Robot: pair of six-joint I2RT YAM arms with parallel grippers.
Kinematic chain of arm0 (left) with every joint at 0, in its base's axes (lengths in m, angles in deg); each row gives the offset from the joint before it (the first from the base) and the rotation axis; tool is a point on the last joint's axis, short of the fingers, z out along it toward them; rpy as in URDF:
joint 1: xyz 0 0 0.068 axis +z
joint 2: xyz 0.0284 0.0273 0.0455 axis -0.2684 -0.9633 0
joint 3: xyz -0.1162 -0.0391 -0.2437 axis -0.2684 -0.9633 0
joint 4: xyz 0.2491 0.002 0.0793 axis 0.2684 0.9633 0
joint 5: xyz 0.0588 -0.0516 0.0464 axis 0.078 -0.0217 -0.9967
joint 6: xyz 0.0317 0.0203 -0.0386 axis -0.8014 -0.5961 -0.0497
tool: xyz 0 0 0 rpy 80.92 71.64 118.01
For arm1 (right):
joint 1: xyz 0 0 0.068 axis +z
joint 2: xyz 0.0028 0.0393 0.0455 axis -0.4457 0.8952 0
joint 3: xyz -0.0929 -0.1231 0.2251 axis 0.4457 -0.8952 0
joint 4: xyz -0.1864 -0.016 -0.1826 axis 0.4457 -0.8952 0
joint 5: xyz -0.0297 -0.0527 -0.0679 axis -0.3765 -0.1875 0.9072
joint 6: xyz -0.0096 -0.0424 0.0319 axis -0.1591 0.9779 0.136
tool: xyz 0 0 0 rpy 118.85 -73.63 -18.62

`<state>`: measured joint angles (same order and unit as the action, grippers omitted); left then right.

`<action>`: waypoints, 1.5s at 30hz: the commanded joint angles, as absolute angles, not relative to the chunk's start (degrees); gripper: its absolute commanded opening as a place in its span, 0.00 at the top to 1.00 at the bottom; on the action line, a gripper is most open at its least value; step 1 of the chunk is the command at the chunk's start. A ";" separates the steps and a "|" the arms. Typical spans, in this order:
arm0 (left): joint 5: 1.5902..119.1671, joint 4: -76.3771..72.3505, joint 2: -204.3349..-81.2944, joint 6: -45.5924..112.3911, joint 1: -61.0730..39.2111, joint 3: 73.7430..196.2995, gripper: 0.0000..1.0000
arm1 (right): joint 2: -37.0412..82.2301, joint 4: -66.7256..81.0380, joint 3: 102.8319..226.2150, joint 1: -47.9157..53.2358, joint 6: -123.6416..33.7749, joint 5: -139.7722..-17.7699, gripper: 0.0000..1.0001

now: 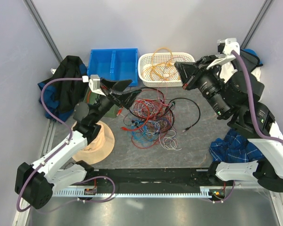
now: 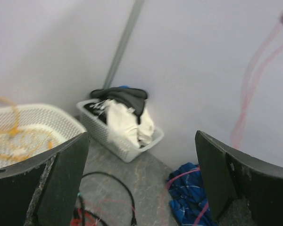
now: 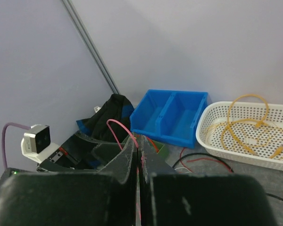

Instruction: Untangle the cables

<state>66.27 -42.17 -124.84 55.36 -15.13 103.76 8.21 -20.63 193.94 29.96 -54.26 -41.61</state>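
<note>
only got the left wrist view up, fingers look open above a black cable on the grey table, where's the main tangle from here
Observer: The multicoloured tangle of thin cables lies mostly nearer the arm bases than the open left gripper, which hangs at its far left edge.
Operator: what's the right arm doing
Observer: The right gripper is shut on a thin red cable that loops out from between its fingers.
Operator: any other container besides the white basket
Observer: A blue plastic bin with two compartments stands just left of the white perforated basket.
</note>
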 commanded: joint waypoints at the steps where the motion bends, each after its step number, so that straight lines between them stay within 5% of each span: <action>1: 81.90 -63.16 -127.96 54.33 -15.63 104.33 0.00 | 6.82 -20.99 192.43 30.13 -57.54 -45.11 1.00; 10: 87.97 -77.85 -136.21 63.12 -16.86 106.18 0.00 | 6.99 -21.60 189.97 30.05 -60.62 -49.60 1.00; 26: 98.78 -80.16 -149.93 64.54 -26.62 113.12 0.01 | 8.31 -20.64 188.47 30.13 -60.36 -50.83 1.00; 29: 99.75 -78.92 -152.04 64.27 -26.97 113.65 0.19 | 7.87 -20.46 187.86 30.05 -60.09 -50.57 1.00; 36: 100.37 -66.39 -149.95 59.71 -26.53 115.14 0.98 | 4.80 -19.94 184.34 30.05 -59.39 -47.93 1.00; 39: 97.30 -51.20 -145.73 53.56 -26.36 117.42 0.98 | 2.95 -19.23 181.71 30.13 -59.39 -46.61 0.98; 40: 96.08 -45.76 -144.76 51.90 -26.27 120.56 0.98 | 1.99 -19.23 181.09 30.13 -59.48 -46.35 0.91; 41: 93.19 -31.26 -143.10 48.14 -26.09 122.86 0.98 | 1.55 -19.23 179.78 30.13 -59.48 -46.08 0.66; 44: 84.07 -8.35 -141.94 41.53 -24.87 132.35 0.98 | -0.74 -19.23 176.27 30.13 -60.18 -44.51 0.21; 45: 81.93 -4.34 -141.50 41.25 -23.56 134.20 0.98 | -1.35 -19.23 175.21 30.13 -60.35 -43.46 0.13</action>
